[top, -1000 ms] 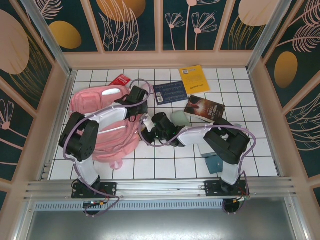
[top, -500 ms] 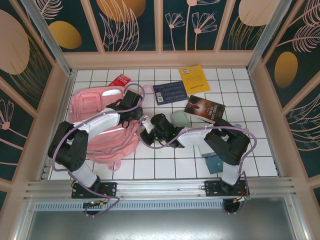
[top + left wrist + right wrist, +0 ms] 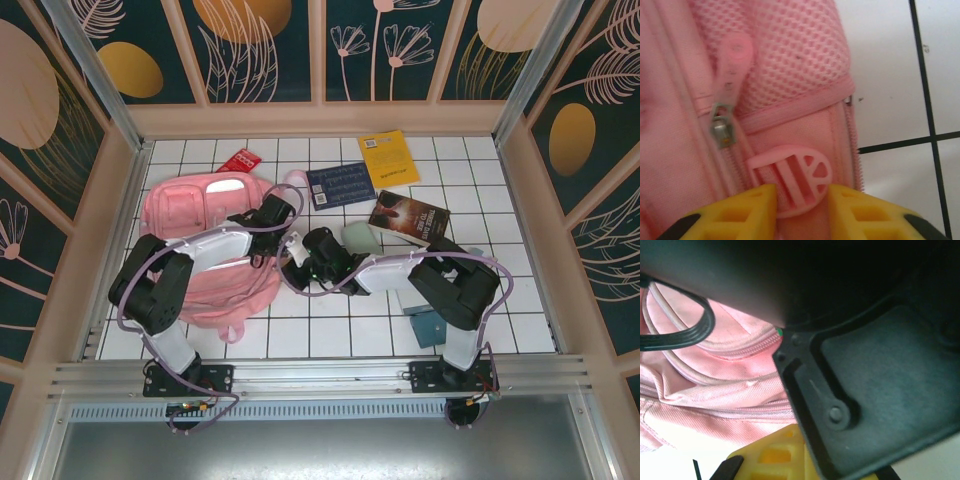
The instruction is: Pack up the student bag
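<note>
White tiles cover the worktop (image 3: 330, 330), and the bag (image 3: 175, 210) lies flat on its left half, front up, so that its zips face me. It looks closed, so I judge the packing is at its first step: getting a compartment open.

Three books wait well apart from the bag toward the far side, a yellow one (image 3: 389, 158), a blue one (image 3: 341, 185) and a dark one (image 3: 410, 217). They are laid out singly, which should make each easy to pick up later.

Both my arms reach to the bag's right edge, because the zip ends sit there. My right tool (image 3: 295, 252) is clenched just beside that edge. Whether it pinches fabric to steady the bag I cannot tell, as my left arm blocks the wrist view.

My left tool (image 3: 801, 205) is closing on the round pink pull (image 3: 797, 175), its yellow pads coming in from either side of the disc. I want to take it by its edges so that it cannot slip sideways when I drag it along the zip.

A second, metal slider (image 3: 722, 131) sits just beside it on the neighbouring zip, untouched.
</note>
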